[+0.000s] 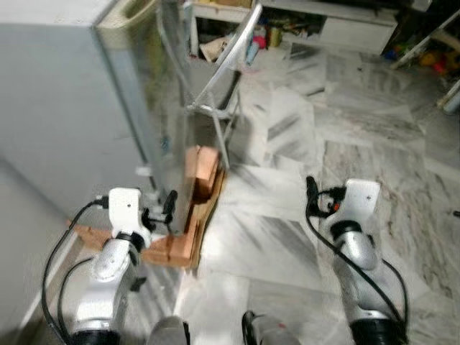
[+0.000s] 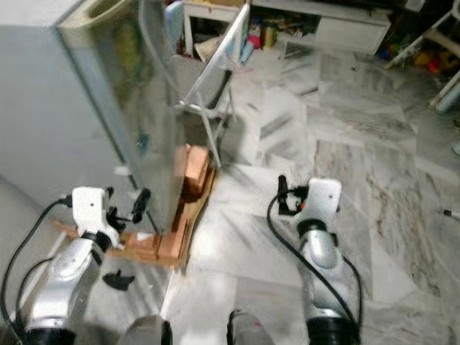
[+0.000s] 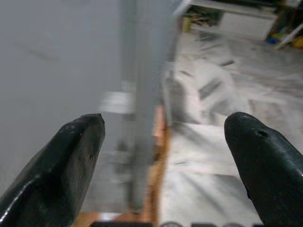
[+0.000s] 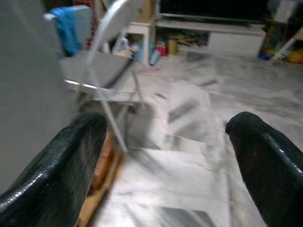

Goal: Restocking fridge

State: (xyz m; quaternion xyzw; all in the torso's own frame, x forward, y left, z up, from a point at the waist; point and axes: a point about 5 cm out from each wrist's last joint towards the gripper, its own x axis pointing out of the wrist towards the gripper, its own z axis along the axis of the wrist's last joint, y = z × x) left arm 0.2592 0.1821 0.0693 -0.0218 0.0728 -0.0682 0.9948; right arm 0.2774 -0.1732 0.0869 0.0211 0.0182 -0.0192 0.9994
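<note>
A tall grey fridge (image 1: 65, 108) fills the left side with its door closed, its front corner edge (image 3: 135, 118) straight ahead in the left wrist view. My left gripper (image 1: 162, 206) is low beside that corner, open, with nothing between its fingers (image 3: 71, 156). My right gripper (image 1: 313, 195) hovers over the marble floor to the right, open and empty, pointing past the fridge toward a folding chair (image 4: 102, 71). No food items can be made out.
The fridge stands on a wooden base with reddish bricks (image 1: 195, 208) sticking out at floor level. A grey metal folding chair (image 1: 223, 79) stands just behind the fridge. A white low cabinet (image 1: 352, 29) and clutter line the far wall. Marble floor (image 1: 287, 237) stretches to the right.
</note>
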